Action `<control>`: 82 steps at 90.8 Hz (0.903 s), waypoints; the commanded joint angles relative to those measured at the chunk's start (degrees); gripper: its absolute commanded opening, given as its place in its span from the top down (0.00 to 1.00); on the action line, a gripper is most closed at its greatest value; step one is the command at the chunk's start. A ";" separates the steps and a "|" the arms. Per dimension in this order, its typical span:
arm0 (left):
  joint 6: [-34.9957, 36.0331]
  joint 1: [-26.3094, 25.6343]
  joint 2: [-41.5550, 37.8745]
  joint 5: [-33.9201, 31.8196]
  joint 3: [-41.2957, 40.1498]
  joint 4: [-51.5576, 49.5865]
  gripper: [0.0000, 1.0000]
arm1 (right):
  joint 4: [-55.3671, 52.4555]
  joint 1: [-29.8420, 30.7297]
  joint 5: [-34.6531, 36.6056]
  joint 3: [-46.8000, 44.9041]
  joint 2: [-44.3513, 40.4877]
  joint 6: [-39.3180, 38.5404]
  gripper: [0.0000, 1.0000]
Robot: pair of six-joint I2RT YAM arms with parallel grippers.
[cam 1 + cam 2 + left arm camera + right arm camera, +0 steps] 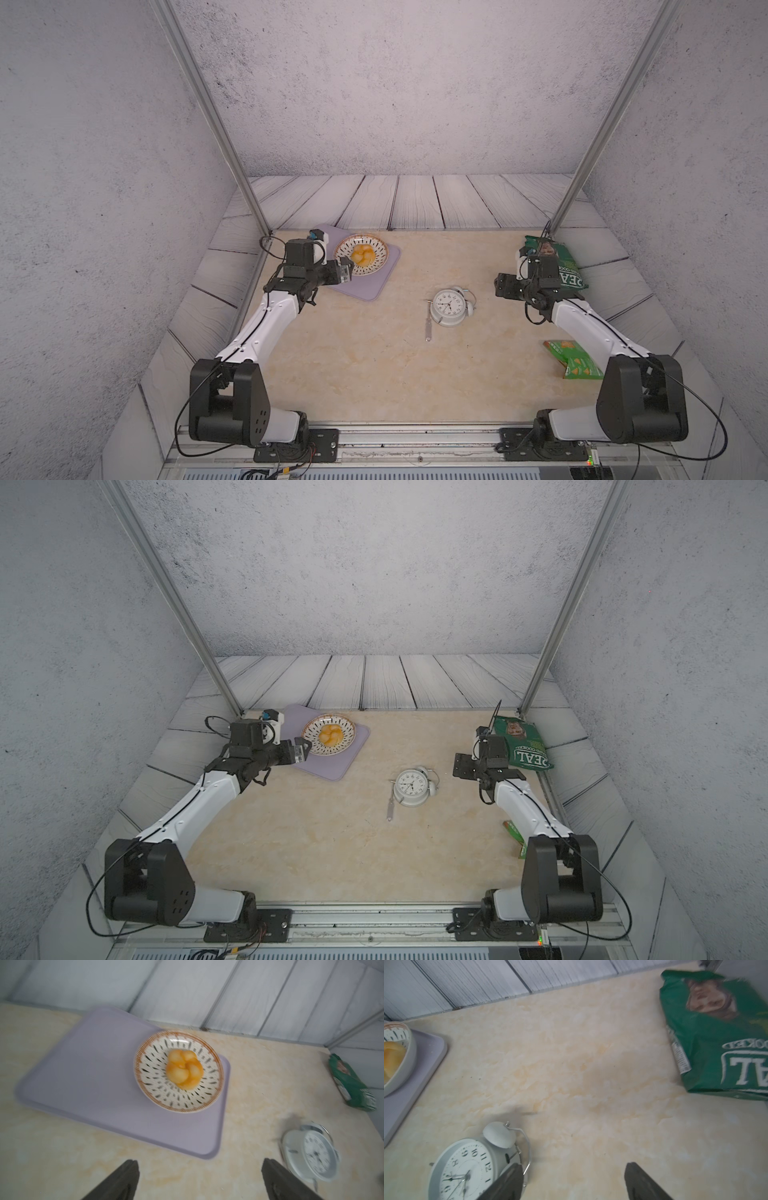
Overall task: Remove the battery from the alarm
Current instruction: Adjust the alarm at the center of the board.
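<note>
"When you look at the middle of the table, your alarm lies there, face up."
"Yes, and you see a thin screwdriver just beside it."
"Your right gripper hangs near the alarm, fingers apart, holding nothing."
"Your left gripper is spread wide too, by the bowl on the purple tray."

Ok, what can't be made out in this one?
- Battery: not seen in any view. The alarm lies dial up, so its back is hidden underneath.
- The alarm's dial in the left wrist view: blurred, numerals unreadable.
- Small green packet: partly hidden by the right arm in both top views.
- Screwdriver tip: too small to make out in both top views.
</note>
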 commanded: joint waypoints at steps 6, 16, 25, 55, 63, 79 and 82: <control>-6.41 -6.09 0.94 13.52 -0.56 -8.16 0.01 | -9.86 -0.19 -14.55 3.62 5.76 2.52 0.28; -8.45 -8.82 1.53 15.97 -2.36 -7.40 0.01 | -11.45 -0.20 -18.57 7.59 11.53 3.59 0.40; -8.22 -10.44 2.22 16.13 -2.66 -8.44 0.01 | -12.11 -0.22 -21.01 10.10 17.00 3.77 0.50; -7.70 -14.28 2.55 14.91 -3.88 -9.15 0.01 | -9.59 -0.10 -26.93 15.90 29.64 5.67 0.66; -7.54 -14.71 2.40 14.26 -4.40 -8.70 0.01 | -8.86 0.15 -28.63 17.26 32.12 6.57 0.70; -6.95 -15.92 2.11 12.92 -4.15 -8.64 0.01 | -11.02 0.11 -29.94 19.06 33.19 6.30 0.87; -6.84 -16.14 1.94 12.31 -3.99 -8.89 0.01 | -12.33 0.17 -29.71 19.32 32.53 5.93 0.92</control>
